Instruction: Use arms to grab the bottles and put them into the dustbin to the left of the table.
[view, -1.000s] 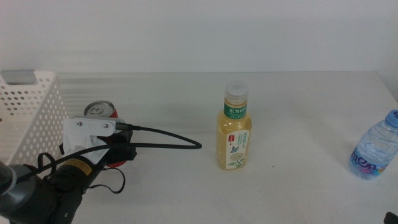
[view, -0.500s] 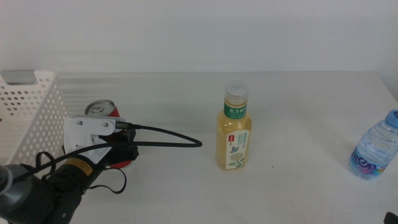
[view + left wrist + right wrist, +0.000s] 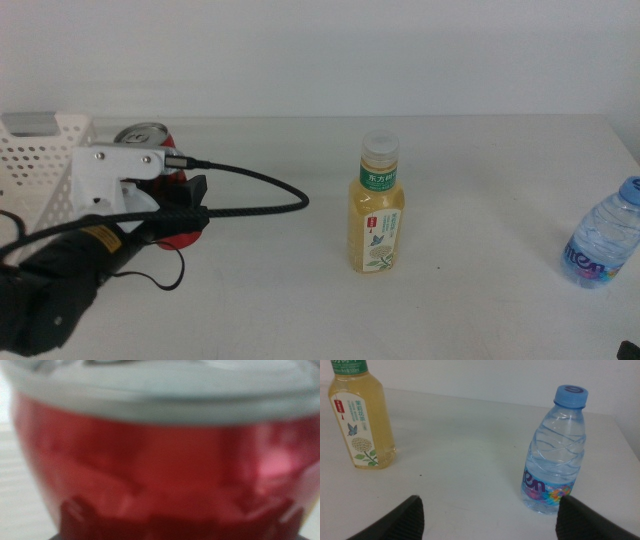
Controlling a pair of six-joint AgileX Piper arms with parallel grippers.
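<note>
At the left of the frame the left claw (image 3: 185, 205) is clenched around the red can (image 3: 150, 135), and the can now sits higher in the picture and nearer the dustbin (image 3: 45, 160) than it did a second ago, when it stood lower down beside the dustbin wall. It looks lifted clear of the surface (image 3: 480, 180), its silver top showing just past the white housing at the dustbin's far right corner (the left wrist view is nothing but blurred red metal (image 3: 160, 470), so the grip itself is too close to read there). To my eye that means the pick is done and the carry over the rim has begun; the can is not yet inside. The tea bottle (image 3: 377, 205) stands upright mid-frame, untouched, and the water bottle (image 3: 603, 235) stands at the far right edge. The right claw (image 3: 490, 515) waits with its jaws spread wide, low near the water bottle (image 3: 555, 455), the tea bottle (image 3: 362, 415) beyond.
</note>
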